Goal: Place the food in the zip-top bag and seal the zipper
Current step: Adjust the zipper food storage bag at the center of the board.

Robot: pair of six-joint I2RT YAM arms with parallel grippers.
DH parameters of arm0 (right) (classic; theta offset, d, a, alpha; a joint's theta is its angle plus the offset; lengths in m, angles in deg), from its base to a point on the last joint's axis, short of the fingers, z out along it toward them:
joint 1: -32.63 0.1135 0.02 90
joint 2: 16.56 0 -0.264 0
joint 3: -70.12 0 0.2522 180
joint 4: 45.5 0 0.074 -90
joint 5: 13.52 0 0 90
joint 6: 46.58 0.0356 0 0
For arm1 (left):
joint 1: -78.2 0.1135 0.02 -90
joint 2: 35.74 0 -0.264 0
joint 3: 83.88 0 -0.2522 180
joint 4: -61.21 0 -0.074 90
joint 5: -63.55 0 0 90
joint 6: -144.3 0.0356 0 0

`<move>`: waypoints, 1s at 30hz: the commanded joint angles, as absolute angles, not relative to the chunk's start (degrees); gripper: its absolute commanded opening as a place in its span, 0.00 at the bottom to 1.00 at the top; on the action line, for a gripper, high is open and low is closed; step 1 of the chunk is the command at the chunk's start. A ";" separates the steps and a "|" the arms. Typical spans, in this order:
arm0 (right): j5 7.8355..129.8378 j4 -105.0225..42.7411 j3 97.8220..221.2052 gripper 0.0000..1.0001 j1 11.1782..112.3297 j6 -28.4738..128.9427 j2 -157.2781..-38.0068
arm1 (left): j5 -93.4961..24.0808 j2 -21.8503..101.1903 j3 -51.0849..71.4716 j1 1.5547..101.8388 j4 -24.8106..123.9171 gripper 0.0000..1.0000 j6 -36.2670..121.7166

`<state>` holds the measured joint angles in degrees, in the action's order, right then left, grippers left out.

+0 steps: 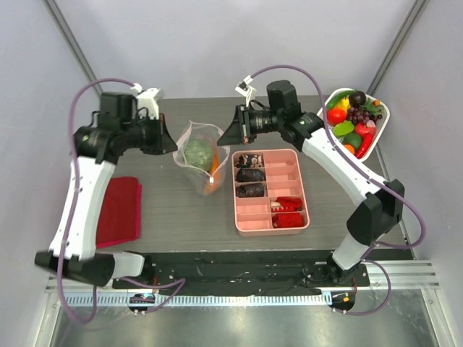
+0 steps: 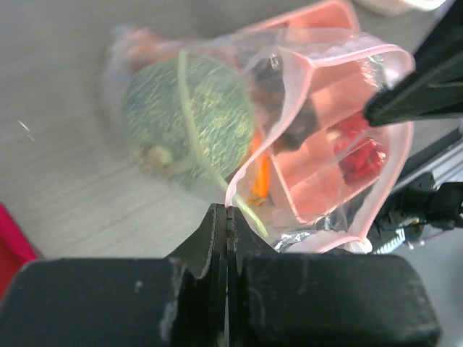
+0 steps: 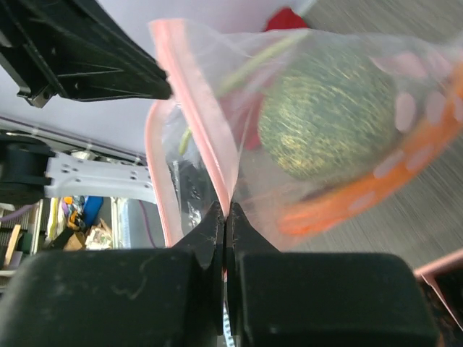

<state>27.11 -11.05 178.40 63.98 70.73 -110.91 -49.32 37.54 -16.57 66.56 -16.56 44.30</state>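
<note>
The clear zip-top bag (image 1: 202,163) hangs above the table between both arms, mouth open. Inside are a round green melon-like fruit (image 1: 198,152) and an orange piece (image 1: 212,181). My left gripper (image 1: 173,147) is shut on the bag's left rim, seen in the left wrist view (image 2: 228,211), where the green fruit (image 2: 189,116) shows through the plastic. My right gripper (image 1: 223,137) is shut on the right rim, seen in the right wrist view (image 3: 226,208) pinching the pink zipper strip (image 3: 195,108). The slider tab shows on the rim.
A pink compartment tray (image 1: 295,168) with dark lumps and red pieces lies right of the bag. A white bowl (image 1: 382,119) of toy fruits and vegetables stands at the back right. A red folded cloth (image 1: 118,210) lies at the left.
</note>
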 commanded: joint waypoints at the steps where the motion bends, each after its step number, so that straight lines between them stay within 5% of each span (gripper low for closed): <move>1: 28.49 -4.66 178.79 0.01 63.92 64.43 -114.38 | -53.59 41.61 -13.87 66.24 -17.51 0.00 44.99; 20: 37.72 2.45 187.94 0.09 58.56 54.41 -117.64 | -56.95 45.38 -13.17 66.51 -10.03 0.00 36.99; 25: 37.28 2.98 187.24 0.46 58.03 53.18 -116.58 | -54.83 46.79 -12.30 66.77 -8.10 0.00 35.67; 30: 36.05 2.81 187.50 0.61 52.77 55.63 -115.44 | -53.96 48.11 -9.84 67.47 -7.57 0.00 35.32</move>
<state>36.71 3.97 184.94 57.03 54.53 -118.23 -55.46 47.64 -11.02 66.62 -10.20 36.15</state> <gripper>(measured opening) 0.534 0.011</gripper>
